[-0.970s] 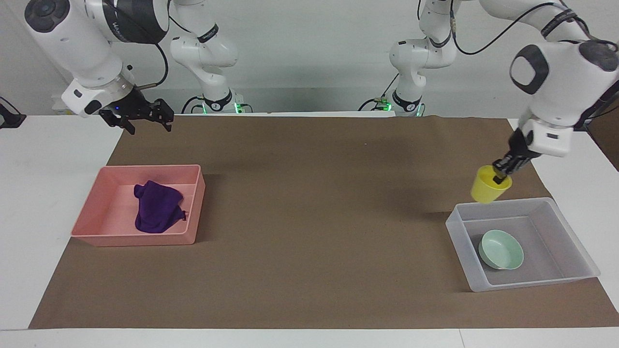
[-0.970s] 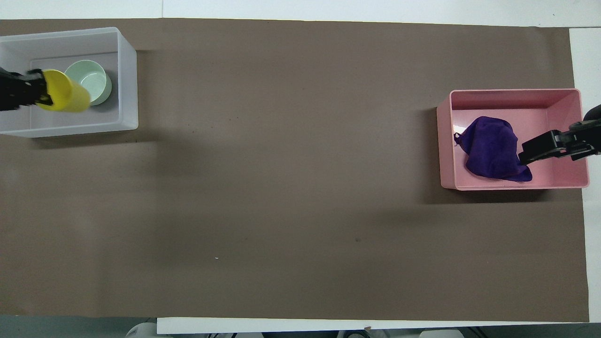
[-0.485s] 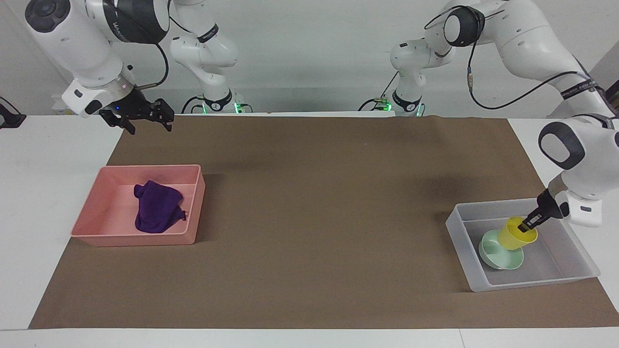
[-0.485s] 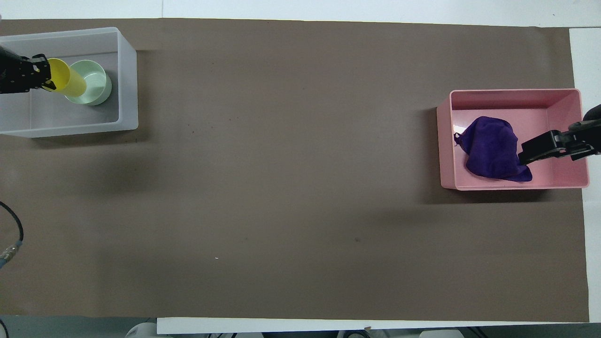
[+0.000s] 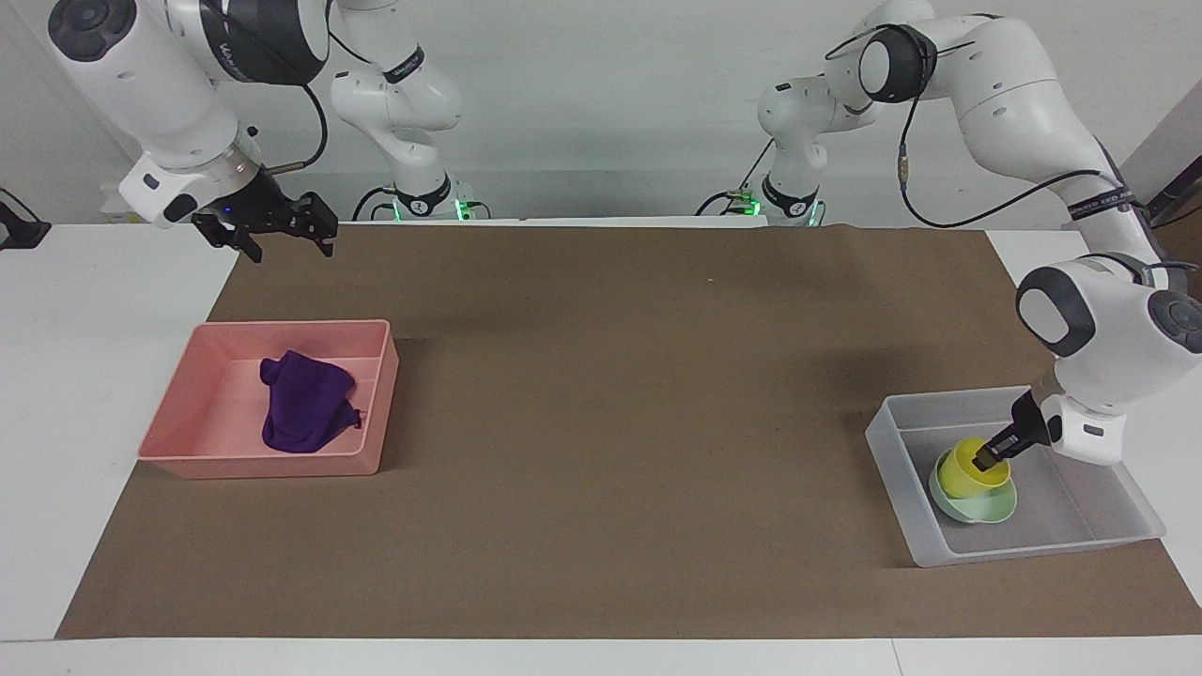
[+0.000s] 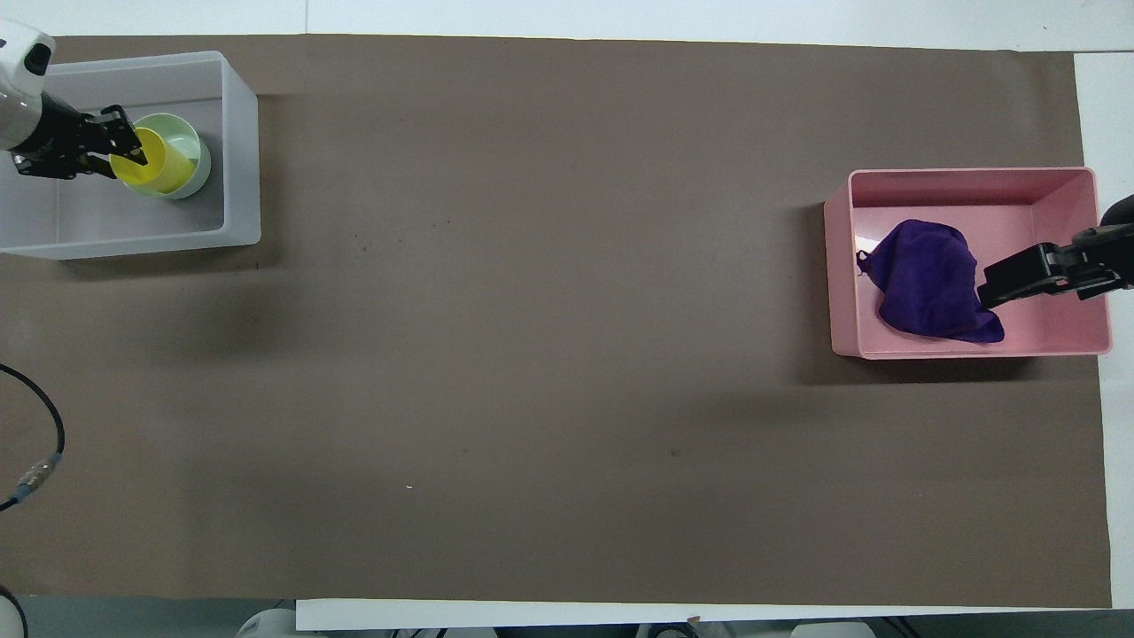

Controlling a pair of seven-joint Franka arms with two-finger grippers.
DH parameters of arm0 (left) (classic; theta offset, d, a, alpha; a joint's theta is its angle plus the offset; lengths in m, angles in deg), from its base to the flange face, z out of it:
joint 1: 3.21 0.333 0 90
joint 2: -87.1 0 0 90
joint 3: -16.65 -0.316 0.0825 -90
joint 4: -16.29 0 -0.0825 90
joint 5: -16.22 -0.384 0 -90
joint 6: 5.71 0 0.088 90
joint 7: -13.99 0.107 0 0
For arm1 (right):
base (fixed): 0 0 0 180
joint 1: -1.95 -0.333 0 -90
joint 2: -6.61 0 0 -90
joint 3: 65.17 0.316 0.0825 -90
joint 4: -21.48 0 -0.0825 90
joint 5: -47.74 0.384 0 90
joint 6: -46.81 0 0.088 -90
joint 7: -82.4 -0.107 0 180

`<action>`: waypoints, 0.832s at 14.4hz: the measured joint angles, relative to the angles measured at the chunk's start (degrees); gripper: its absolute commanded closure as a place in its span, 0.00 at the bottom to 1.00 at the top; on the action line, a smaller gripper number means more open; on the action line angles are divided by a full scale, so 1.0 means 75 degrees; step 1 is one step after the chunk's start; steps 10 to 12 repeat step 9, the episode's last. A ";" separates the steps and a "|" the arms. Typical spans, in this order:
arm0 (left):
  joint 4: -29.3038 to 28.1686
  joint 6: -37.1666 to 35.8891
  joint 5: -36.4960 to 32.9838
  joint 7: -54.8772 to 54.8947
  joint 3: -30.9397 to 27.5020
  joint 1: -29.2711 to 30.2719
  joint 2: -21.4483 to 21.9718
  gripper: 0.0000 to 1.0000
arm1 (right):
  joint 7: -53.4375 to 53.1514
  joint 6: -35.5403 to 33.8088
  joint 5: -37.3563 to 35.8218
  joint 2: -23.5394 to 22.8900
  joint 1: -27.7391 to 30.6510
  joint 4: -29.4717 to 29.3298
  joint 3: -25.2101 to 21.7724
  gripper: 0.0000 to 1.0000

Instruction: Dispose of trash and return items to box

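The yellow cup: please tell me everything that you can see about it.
The yellow cup is small, plain and looks like plastic. It sits in the mint-green bowl, tilted, its open mouth up, inside the clear tray at the left arm's end of the table. The left end effector is letting go of its rim, one finger inside.

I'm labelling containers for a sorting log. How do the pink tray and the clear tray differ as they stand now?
The pink tray is opaque; the clear tray is translucent grey. The pink tray holds only the purple rag; the clear tray holds the mint bowl with the yellow cup in it. The left gripper is letting go of the cup's rim in the clear tray; the right gripper waits raised, clear of the pink tray. Both are low-walled rectangles on the brown paper.
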State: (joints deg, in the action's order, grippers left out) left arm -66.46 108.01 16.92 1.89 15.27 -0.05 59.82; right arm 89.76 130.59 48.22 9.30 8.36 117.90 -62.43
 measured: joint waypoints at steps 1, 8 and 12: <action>0.0114 -0.0397 -0.0139 0.0069 0.0035 -0.0013 0.0406 0.00 | 0.0000 0.0000 0.0000 0.0000 0.0000 0.0001 0.0000 0.01; -0.0110 -0.3743 -0.0235 0.1255 0.0132 -0.0795 0.3351 0.00 | 0.0000 0.0245 0.0000 0.0000 0.0000 0.0010 0.0000 0.01; -0.0208 -0.3807 -0.0235 0.1315 0.0149 -0.0930 0.3409 0.00 | 0.0000 0.0252 0.0000 0.0000 0.0000 0.0013 0.0000 0.01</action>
